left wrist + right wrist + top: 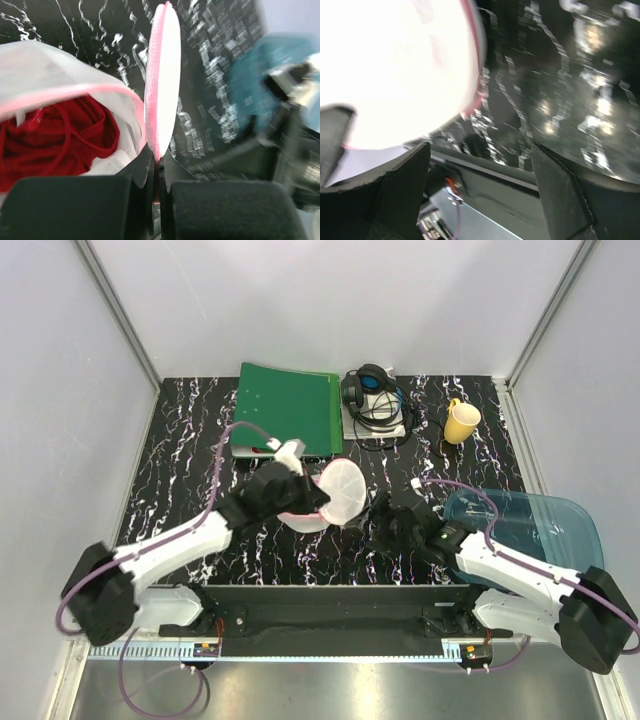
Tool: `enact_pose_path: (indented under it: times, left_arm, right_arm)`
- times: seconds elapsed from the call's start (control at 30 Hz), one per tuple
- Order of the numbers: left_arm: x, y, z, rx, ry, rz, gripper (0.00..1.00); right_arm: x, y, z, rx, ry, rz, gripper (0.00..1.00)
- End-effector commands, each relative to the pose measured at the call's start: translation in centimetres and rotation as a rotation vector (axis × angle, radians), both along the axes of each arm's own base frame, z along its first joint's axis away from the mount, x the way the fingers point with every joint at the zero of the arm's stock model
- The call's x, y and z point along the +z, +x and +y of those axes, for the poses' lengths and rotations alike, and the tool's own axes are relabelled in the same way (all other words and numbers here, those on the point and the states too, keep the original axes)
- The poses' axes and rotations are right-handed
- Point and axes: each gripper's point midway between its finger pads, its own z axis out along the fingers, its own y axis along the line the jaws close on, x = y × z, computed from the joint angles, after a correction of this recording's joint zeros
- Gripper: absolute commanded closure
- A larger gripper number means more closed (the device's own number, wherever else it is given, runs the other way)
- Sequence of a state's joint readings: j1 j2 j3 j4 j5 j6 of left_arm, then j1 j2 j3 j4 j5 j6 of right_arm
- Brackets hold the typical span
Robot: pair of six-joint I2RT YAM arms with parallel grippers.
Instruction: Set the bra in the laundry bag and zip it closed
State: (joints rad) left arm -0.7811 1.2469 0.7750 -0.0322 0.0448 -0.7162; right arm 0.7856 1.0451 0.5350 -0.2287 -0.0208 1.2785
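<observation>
Inside, the red bra [45,145] lies bunched in the unzipped white mesh laundry bag [338,495] at mid-bench [190,460]. The left gripper [159,182] has its jaws pinched on the bag's pink-trimmed flap. The right gripper [385,522], just right of the bag, holds its jaws wide.

Boxed in on three sides by plain pale grey walls [330,300], met at the back corners by slanting aluminium posts [120,315]. Floored with a black tabletop [190,430] veined in white like marble. Edged along the near side by a black rail [330,600] and, below that, a strip of brushed steel [350,690]. Lit evenly and softly, with a pale glare across the steel.
</observation>
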Motion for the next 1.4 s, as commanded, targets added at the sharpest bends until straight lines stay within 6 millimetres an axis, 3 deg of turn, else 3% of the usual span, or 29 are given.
enact_pose_path:
  times: [0.0,0.1,0.13,0.3,0.47,0.77,0.87,0.93,0.97,1.0,1.03,1.07,1.1,1.17,1.2,1.37]
  left_arm:
    - [4.9,1.0,1.6,0.172,-0.281,-0.088,1.0]
    - [4.8,0.7,2.9,0.251,-0.372,-0.068,1.0]
    - [5.6,0.5,3.3,0.267,-0.413,-0.077,1.0]
    - [5.6,0.4,4.5,0.337,-0.481,-0.055,1.0]
    - [5.6,0.4,5.7,0.379,-0.527,-0.058,1.0]
    - [4.6,0.3,7.6,0.399,-0.489,-0.058,1.0]
    - [3.4,0.2,8.2,0.396,-0.426,-0.036,1.0]
    - [3.2,0.4,9.2,0.402,-0.356,-0.07,0.99]
    - [1.8,0.3,10.2,0.437,-0.277,-0.05,0.95]
    - [2.7,0.6,10.8,0.458,-0.248,-0.067,0.88]
    - [2.7,0.7,11.6,0.468,-0.189,-0.092,0.67]
    - [1.8,0.6,12.5,0.488,-0.121,-0.082,0.58]
    - [2.8,0.8,12.7,0.488,-0.102,-0.099,0.45]
    - [2.6,0.4,13.6,0.459,0.015,-0.103,0.22]
    - [3.5,0.3,13.7,0.437,0.047,-0.128,0.21]
    - [3.1,-2.3,12.7,0.307,0.042,-0.113,0.63]
  right_arm:
    - [4.8,3.1,3.3,-0.027,0.199,-0.147,0.11]
    - [5.4,3.8,4.1,-0.026,0.24,-0.173,0.11]
    - [5.9,4.1,4.4,-0.026,0.263,-0.194,0.11]
    - [5.7,4.6,6.0,-0.014,0.309,-0.197,0.13]
    - [4.5,4.4,7.5,-0.019,0.346,-0.135,0.29]
    - [4.4,5.4,9.6,0.04,0.342,-0.185,0.38]
    - [4.7,5.9,9.6,0.032,0.325,-0.194,0.58]
    - [5.3,6.0,9.7,0.038,0.309,-0.196,0.76]
    - [5.6,6.0,9.8,0.042,0.304,-0.197,0.86]
    - [5.1,5.9,9.5,0.039,0.275,-0.175,0.99]
    - [5.8,6.1,9.6,0.034,0.277,-0.174,1.0]
    - [5.7,6.0,9.6,0.033,0.273,-0.163,1.0]
    - [5.6,6.0,9.6,0.03,0.265,-0.151,1.0]
    - [5.9,5.9,9.7,0.027,0.263,-0.123,1.0]
    - [5.6,5.9,9.7,0.02,0.252,-0.096,1.0]
    - [5.9,6.1,9.6,-0.01,0.235,-0.071,1.0]
